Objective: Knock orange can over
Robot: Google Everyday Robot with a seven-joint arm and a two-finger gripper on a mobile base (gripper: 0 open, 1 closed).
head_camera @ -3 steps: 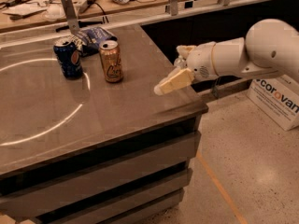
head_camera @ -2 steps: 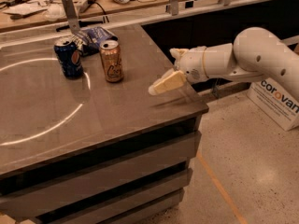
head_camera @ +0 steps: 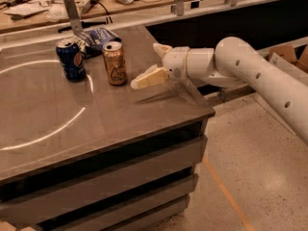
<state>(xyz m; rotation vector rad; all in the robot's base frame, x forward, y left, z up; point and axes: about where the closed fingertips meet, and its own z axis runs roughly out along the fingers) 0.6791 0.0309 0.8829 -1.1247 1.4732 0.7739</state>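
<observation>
Now, gripper point(head_camera: 146, 65): we see its fingers spread, empty, just beside the can
orange can point(head_camera: 115, 62): upright (on the table point(head_camera: 120, 119))

The surface point(head_camera: 120, 114) is a smooth grey-brown slab with a soft sheen that mirrors a pale ring of light. The orange can point(head_camera: 115, 62) is glossy golden metal with a bare silver top. The blue can point(head_camera: 71, 59) has the same shiny metal look. Behind them lies a crinkled packet point(head_camera: 96, 36), glossy like foil. The hand point(head_camera: 144, 65), held just right of the orange can above the surface, has two matt cream fingers point(head_camera: 150, 76), spread apart. The arm point(head_camera: 260, 76) is smooth white plastic with a dull shine. The floor point(head_camera: 255, 177) is speckled and polished. The bench point(head_camera: 57, 16) at the back looks like pale wood. The box point(head_camera: 288, 57) is printed white cardboard, brown inside.
</observation>
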